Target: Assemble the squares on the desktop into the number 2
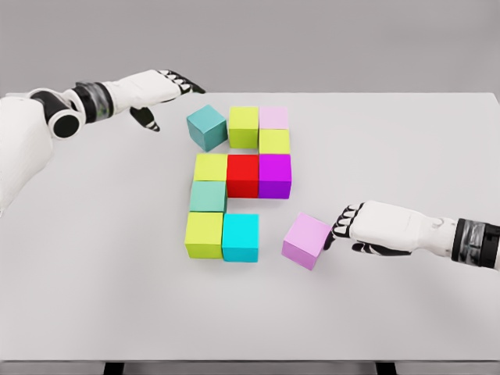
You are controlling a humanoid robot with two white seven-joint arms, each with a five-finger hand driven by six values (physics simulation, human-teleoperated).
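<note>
Nearest us, toward the tabletop's (117, 312) front edge, our right hand (367, 228) rests curled fingertips against the lilac cube (306, 241), touching but not clamping it. The cube sits skewed, apart from the cyan cube (241, 237). We should push it leftward, squaring it flush beside the cyan one to finish the bottom row. Farther back, the teal cube (207, 127) sits tilted at the top row, and our left hand (160, 90) hovers open near the rear-left.

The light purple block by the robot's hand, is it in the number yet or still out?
Still out. The light purple block sits turned, apart from the cyan block, beside the right hand.
</note>
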